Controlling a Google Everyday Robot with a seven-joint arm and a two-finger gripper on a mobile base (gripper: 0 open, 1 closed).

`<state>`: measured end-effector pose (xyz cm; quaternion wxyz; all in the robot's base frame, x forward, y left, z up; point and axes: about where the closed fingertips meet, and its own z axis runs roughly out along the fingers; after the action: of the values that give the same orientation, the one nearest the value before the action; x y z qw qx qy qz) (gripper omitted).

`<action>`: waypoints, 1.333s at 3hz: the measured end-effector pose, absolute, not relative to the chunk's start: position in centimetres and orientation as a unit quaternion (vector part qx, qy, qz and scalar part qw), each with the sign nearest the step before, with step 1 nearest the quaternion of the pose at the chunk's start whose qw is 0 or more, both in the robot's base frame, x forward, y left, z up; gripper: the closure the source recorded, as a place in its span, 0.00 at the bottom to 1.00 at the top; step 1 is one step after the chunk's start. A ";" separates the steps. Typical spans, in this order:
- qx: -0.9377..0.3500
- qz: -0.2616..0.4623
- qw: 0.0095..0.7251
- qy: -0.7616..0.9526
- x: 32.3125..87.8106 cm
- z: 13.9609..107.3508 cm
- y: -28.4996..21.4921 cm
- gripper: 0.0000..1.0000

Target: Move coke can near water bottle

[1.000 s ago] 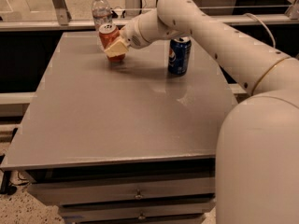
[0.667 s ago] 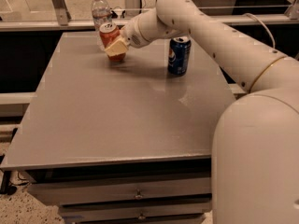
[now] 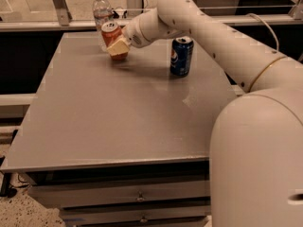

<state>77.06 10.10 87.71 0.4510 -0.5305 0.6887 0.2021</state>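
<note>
table: grey top (image 3: 118, 122), drawers (image 3: 137, 195) beneath, a rail (image 3: 57, 25) behind
arm: white (image 3: 213, 37), reaching from the right to the far left corner
hand: (image 3: 118, 48) opening around the coke can (image 3: 111, 31)
coke can: between the opening fingers, just in front of the water bottle (image 3: 101, 8)
pepsi can: (image 3: 181, 56) upright, apart to the right

Gripper: the gripper (image 3: 117, 49) is at the table's far left part, its pale fingers (image 3: 121, 46) opening round the lower half of the coke can.
Coke can: the coke can (image 3: 111, 31) is red with a silver top, leaning slightly, just in front of the water bottle.
Water bottle: the water bottle (image 3: 101, 9) is clear, white-capped and upright at the far edge.
Blue can: the blue can (image 3: 182, 56) stands upright, well to the right.
Table: the table (image 3: 118, 122) is grey, with drawers (image 3: 137, 196) below.
Arm: the white arm (image 3: 213, 37) reaches in from the right.
</note>
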 end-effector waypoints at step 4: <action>-0.530 0.202 0.454 0.687 76.9 87.6 8.7 0.00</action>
<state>76.94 8.66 87.59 0.4538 -0.5300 0.6872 0.2025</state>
